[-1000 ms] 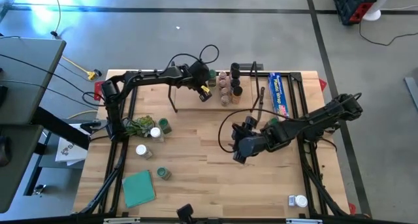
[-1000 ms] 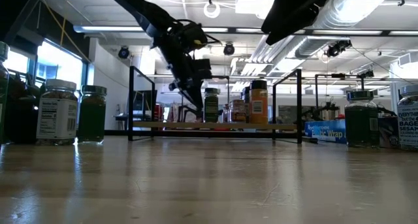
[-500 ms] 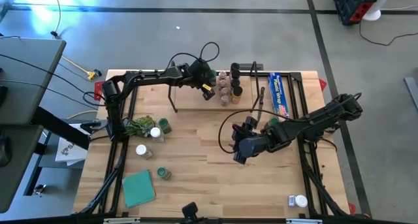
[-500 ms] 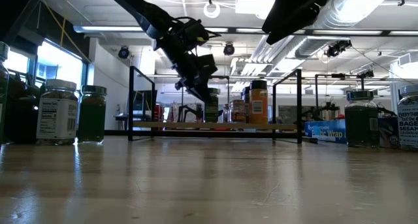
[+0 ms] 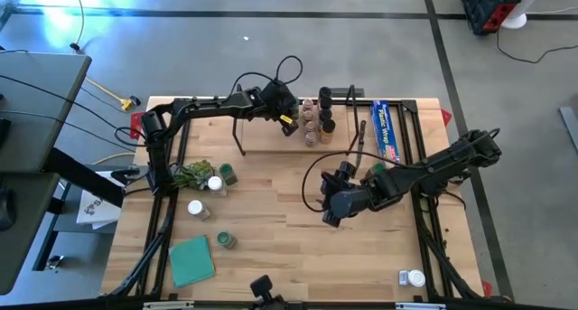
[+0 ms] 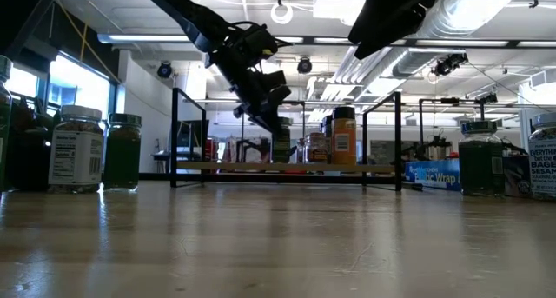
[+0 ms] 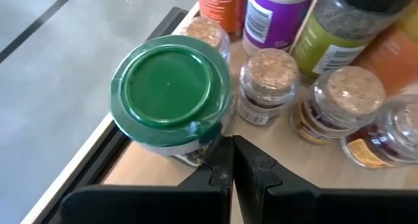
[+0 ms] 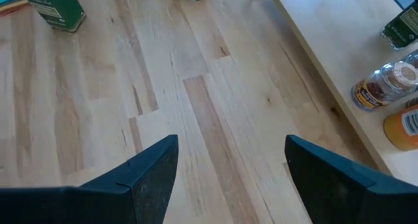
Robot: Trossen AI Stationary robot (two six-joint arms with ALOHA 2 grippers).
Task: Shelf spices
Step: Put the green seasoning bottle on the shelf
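Left gripper [image 7: 230, 178] sits over the shelf [image 5: 271, 136] in the upper middle of the high view, fingers pressed together with nothing between them. Through my left wrist camera a green-lidded jar [image 7: 173, 96] stands upright on the board just past the fingertips; I can't tell whether they touch it. It stands at the end of a cluster of cork-topped jars [image 7: 266, 85] and taller bottles [image 5: 313, 120], which fill the shelf's right half. My read is that this jar is already placed and the left arm's next job is fetching another.

Right gripper [image 8: 228, 178] hangs above bare table right of centre in the high view, jaws spread wide and empty, with only wood grain between them in its wrist view.

Loose spices [image 5: 212, 179] still wait at the left of the high view: a group beside some green stuff, a white-lidded jar [image 5: 195, 208] below it, a green-lidded one [image 5: 226, 240] near the teal square [image 5: 191, 260], and another white-lidded jar [image 5: 414, 277] at lower right.

Next move, as I judge it: lift the left arm straight up clear of the lids, so as not to topple the row, then swing to the left group and open before descending
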